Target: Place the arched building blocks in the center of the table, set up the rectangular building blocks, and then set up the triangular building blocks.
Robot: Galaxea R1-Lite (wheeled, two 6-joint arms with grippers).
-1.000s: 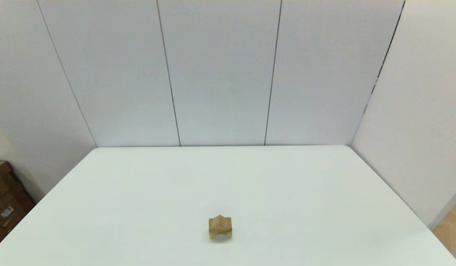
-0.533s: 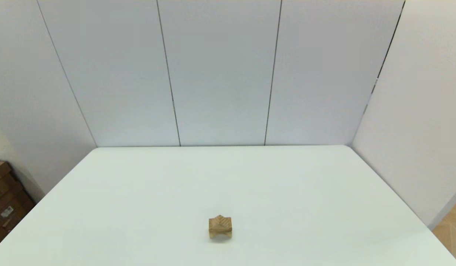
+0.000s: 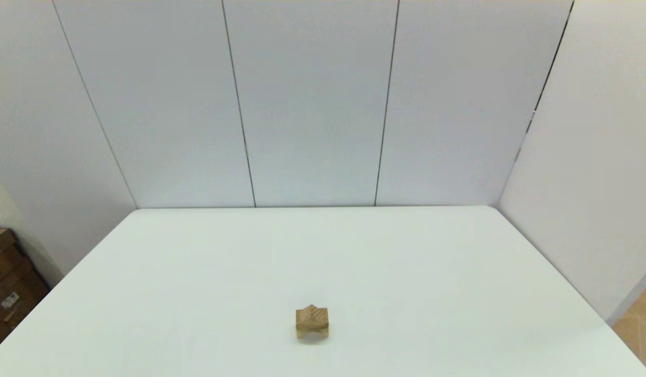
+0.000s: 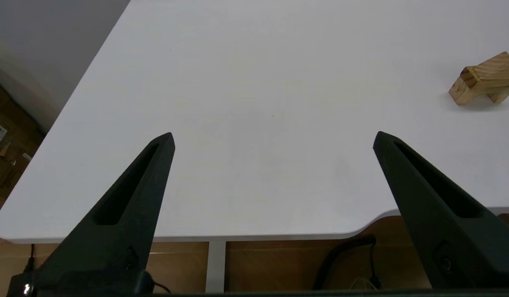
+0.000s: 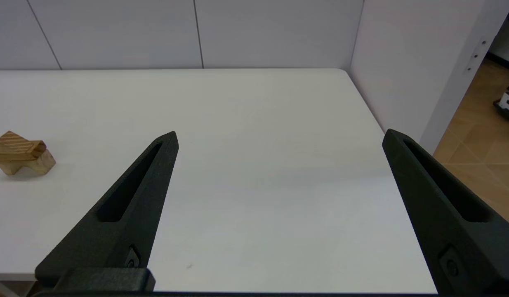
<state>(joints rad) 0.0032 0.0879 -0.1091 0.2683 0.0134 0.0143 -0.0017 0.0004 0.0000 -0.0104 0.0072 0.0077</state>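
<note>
No change seen.
Small light-wood stacked blocks (image 3: 312, 321) sit at the same spot on the white smooth surface (image 3: 197, 293); head view itself unshifted across all three moments.

One arched block (image 3: 312, 330) and one triangular block (image 3: 312, 313) on one white bench (image 3: 407, 272); two grippers, the left gripper (image 4: 273, 138) and the right gripper (image 5: 279, 136).

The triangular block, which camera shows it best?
The left wrist view: the triangular block shows its sloping grain-lined face atop the stack. The right wrist view shows its striped face at a slant; the head view shows only a small ridge.
</note>
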